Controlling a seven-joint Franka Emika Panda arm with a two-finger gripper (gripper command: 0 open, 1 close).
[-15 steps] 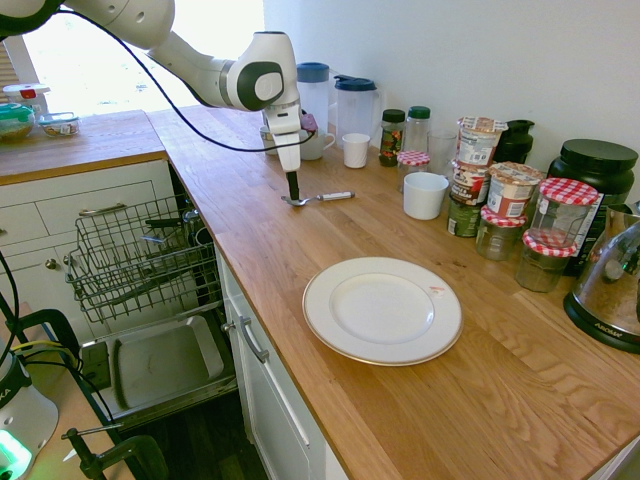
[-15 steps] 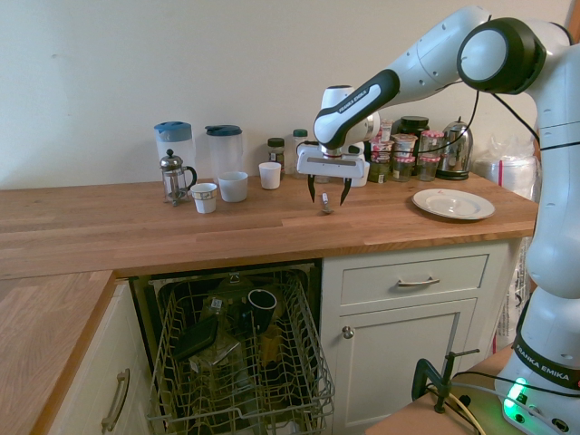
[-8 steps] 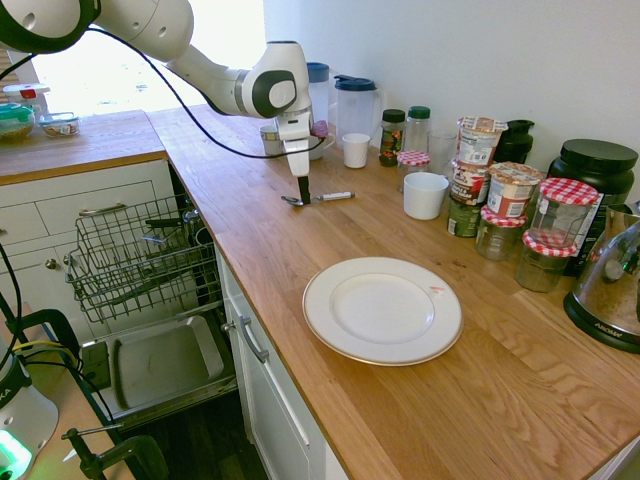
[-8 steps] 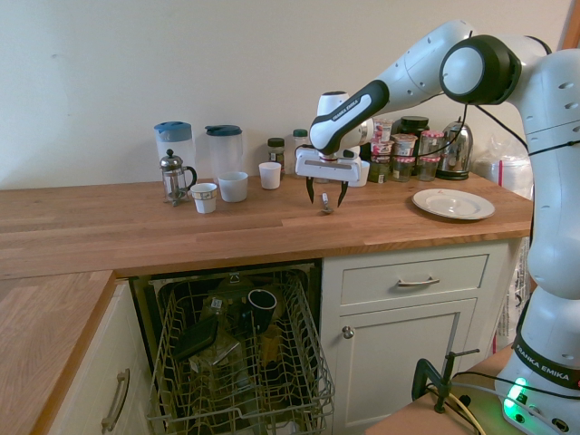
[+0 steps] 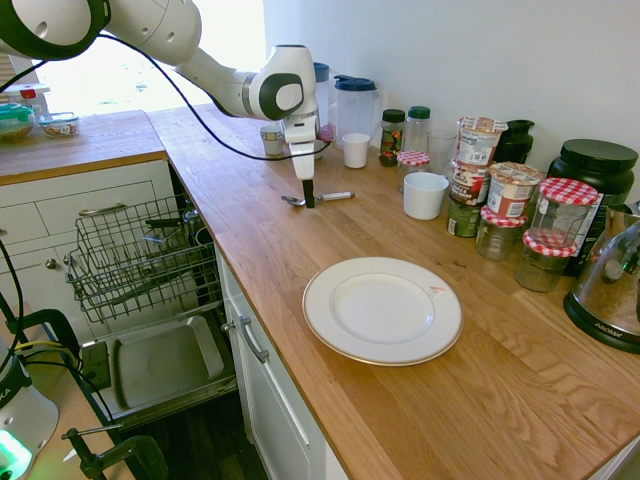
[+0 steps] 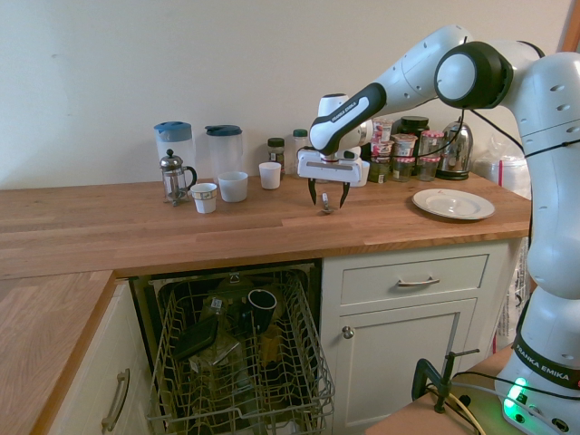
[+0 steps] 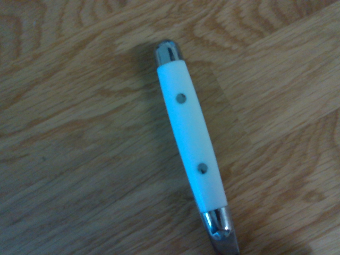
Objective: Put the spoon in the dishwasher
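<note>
Jaws shifted over the worktop (image 6: 136, 236) towards the spoon's handle; grasp position improving.
Open dishwasher (image 5: 165, 362) lies at seven o'clock from the spoon, second exterior view. Jaws spread wide, nothing held, low above the spoon (image 5: 336, 196), which lies flat on the wood. Closing on it probably comes next.

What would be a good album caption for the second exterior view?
Open fingers astride a spoon on the counter, dishwasher rack pulled out below.
</note>
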